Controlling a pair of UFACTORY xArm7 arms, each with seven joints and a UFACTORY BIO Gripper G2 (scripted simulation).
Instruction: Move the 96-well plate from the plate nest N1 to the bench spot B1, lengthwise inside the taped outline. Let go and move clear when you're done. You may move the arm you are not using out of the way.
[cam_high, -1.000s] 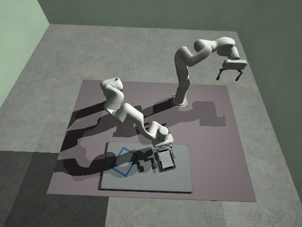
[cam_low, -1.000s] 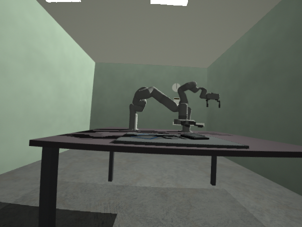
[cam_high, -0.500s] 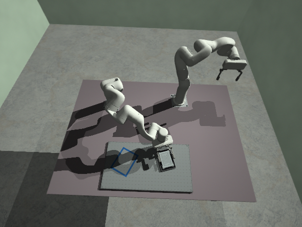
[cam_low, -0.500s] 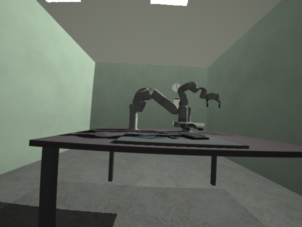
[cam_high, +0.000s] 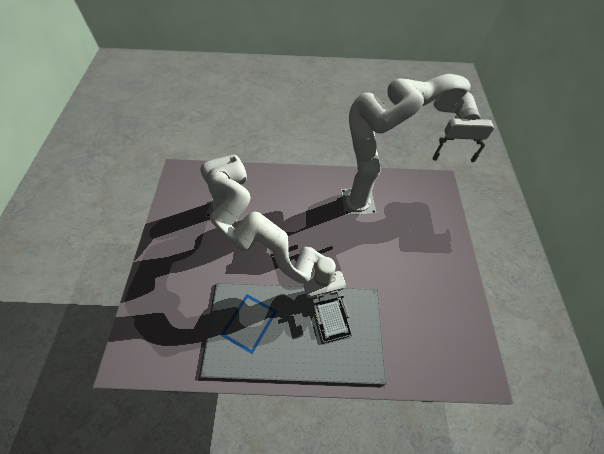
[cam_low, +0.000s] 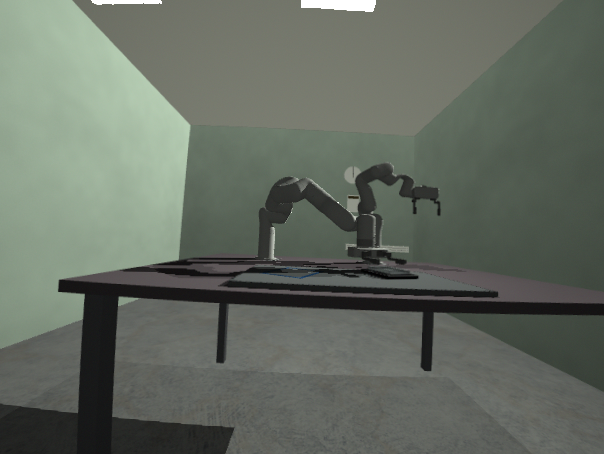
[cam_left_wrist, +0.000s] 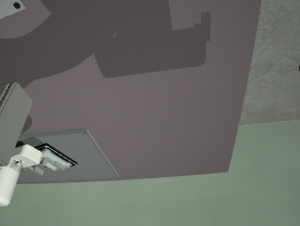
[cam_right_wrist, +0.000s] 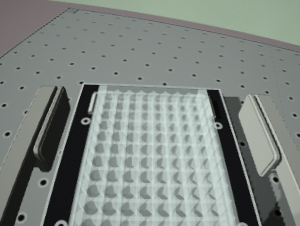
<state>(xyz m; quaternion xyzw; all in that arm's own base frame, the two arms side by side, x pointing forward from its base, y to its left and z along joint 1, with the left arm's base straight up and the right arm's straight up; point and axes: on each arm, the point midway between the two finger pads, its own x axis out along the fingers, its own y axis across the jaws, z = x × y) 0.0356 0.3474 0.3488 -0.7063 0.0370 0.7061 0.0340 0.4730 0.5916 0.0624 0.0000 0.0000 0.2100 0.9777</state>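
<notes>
The clear 96-well plate (cam_high: 332, 318) (cam_right_wrist: 150, 150) sits in the black plate nest (cam_high: 334, 337) (cam_right_wrist: 72, 160). My right gripper (cam_high: 332, 316) (cam_right_wrist: 157, 132) is partly open. Its fingers stand on either side of the plate and nest, with a gap on both sides in the right wrist view. Its exact height over them is hard to tell. My left gripper (cam_high: 455, 158) (cam_low: 427, 212) is wide open and empty, raised high beyond the table's back right. The blue taped outline (cam_high: 264, 332) lies at an angle on the board's left half, with nothing inside it but shadow.
The grey perforated board (cam_high: 300, 365) (cam_low: 440, 291) (cam_left_wrist: 95, 160) carries the nest and outline, with space between them. It lies on the pinkish table (cam_high: 425, 350). The left arm's base (cam_high: 370, 207) stands at the table's back. Dark arm shadows cross the outline and table.
</notes>
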